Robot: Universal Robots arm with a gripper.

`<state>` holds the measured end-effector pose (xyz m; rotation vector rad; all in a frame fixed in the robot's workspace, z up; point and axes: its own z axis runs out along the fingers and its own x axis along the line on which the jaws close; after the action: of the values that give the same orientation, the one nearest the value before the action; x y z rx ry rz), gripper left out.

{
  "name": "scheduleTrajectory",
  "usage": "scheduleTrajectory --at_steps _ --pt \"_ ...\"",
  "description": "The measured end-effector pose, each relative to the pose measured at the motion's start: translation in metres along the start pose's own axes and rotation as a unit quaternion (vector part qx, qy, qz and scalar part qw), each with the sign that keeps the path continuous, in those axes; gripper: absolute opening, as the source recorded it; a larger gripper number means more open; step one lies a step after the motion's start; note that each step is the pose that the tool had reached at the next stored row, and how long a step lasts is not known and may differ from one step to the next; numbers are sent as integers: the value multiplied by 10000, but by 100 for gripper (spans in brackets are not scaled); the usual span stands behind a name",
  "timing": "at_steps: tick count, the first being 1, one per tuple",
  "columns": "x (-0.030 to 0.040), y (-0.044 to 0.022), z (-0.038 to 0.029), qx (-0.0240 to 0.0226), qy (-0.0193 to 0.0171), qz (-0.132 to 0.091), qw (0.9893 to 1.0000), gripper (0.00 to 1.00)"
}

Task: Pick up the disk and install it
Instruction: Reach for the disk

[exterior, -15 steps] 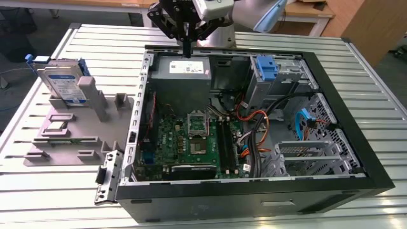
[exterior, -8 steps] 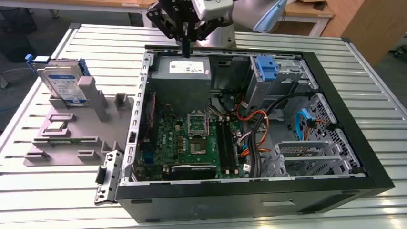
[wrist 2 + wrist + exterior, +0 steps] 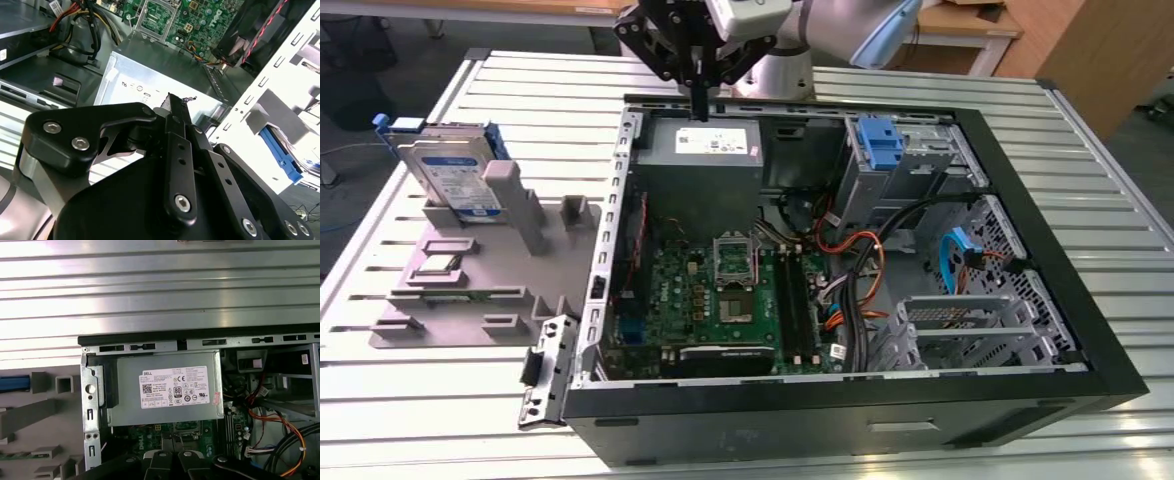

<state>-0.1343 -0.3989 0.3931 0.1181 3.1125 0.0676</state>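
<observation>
The disk (image 3: 454, 175), silver with a blue-and-white label and a blue frame, stands on edge in a grey holder (image 3: 480, 290) at the exterior view's left, outside the computer case. My gripper (image 3: 700, 105) hangs above the back edge of the open case, over the grey power supply box (image 3: 704, 150), well to the right of the disk. Its black fingers are pressed together with nothing between them, as the second wrist view shows at the gripper (image 3: 173, 102). The first wrist view looks straight down on the power supply box (image 3: 165, 390).
The open black computer case (image 3: 1107, 330) lies on a ribbed metal table (image 3: 1067, 110). Inside are the green motherboard (image 3: 720, 300), orange and black cables (image 3: 854, 270), a bare blue bracket (image 3: 881, 140) at the back and a metal drive cage (image 3: 961, 325).
</observation>
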Motion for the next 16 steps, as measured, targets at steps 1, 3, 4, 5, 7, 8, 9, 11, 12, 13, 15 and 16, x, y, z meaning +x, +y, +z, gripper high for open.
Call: scheduleTrajectory --at_steps 1,3,4,5,7,8,9,11,12,13,15,16 --pt "17 -1 0 0 0 0 10000 11" --pt "54 -4 -1 0 0 0 10000 11" --pt "71 -5 -1 0 0 0 10000 11" --pt "86 -6 -1 0 0 0 10000 11" --pt "123 -9 -2 0 0 -1 10000 11" --pt "142 -10 -2 0 0 0 10000 11" --pt "162 -11 -2 0 0 0 10000 11" --pt "208 -15 -3 0 0 0 10000 11" --pt "236 -16 -3 0 -1 0 10000 11" --pt "264 -19 -4 0 -1 -1 10000 11" --pt "317 -22 -5 0 -1 0 10000 11" --pt "344 -24 -5 0 -2 0 10000 11"
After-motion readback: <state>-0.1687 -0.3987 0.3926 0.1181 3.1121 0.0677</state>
